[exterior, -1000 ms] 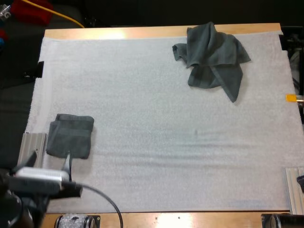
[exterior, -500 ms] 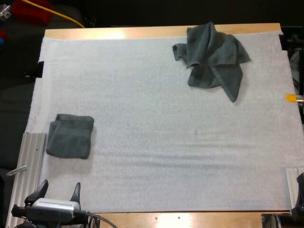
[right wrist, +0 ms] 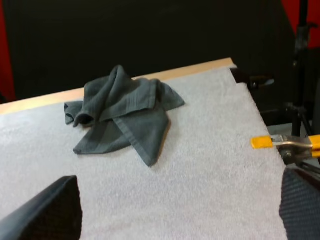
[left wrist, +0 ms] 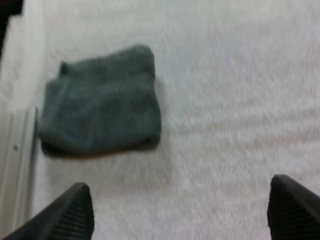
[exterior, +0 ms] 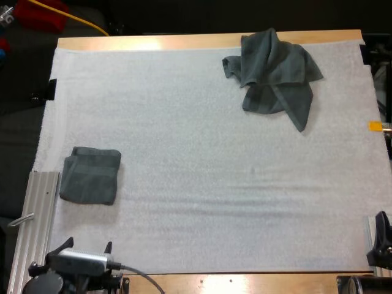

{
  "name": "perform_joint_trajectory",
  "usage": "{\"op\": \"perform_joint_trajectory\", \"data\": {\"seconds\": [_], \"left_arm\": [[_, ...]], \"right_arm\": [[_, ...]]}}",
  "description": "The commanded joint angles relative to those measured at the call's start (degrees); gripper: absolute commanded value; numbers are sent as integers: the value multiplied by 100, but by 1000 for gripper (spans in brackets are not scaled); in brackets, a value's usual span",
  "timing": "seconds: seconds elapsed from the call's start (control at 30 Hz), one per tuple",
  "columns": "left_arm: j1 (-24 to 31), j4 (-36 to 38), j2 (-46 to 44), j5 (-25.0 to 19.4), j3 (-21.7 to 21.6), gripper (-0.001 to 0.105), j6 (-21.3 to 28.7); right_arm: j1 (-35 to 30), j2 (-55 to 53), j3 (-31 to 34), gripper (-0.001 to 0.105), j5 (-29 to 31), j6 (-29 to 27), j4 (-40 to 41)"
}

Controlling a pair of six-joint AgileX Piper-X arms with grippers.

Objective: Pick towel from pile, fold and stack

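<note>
Crumpled dark grey-green towel (exterior: 274,75) awaits folding; a folded grey-green towel (exterior: 90,174) already lies placed. Left gripper (left wrist: 182,200) and right gripper (right wrist: 180,192) gape wide, empty.

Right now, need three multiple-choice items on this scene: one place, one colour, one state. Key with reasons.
1. Where does the folded towel lie on the mat?
A. far right
B. near left
C. centre

2. What colour is the crumpled towel?
A. red
B. bright blue
C. dark grey-green

3. What state is the left end effector in?
A. open, clear of any thing
B. shut on the folded towel
C. shut on nothing

Key:
1 B, the high view shows it at the mat's near left edge.
2 C, the high and right wrist views both show it dark grey-green.
3 A, the left wrist view shows it spread wide over bare mat, short of the folded towel.
</note>
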Motion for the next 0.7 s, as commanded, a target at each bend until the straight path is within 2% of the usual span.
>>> {"op": "perform_joint_trajectory", "data": {"seconds": [0.0, 0.23, 0.33, 0.67], "left_arm": [[-32, -8, -807, 3, 132, 69, -13], [-32, -732, -807, 218, 610, 69, -13], [-32, -1025, -794, 218, 623, 69, -13], [-32, -1024, -794, 218, 623, 69, -13]], "right_arm": [[-4, -247, 91, 78, 1, -58, -178], [-4, -247, 672, 78, 1, -31, -743], [-4, -237, 866, 78, 1, -20, -848], [-4, -236, 1298, 78, 1, -20, -836]]}}
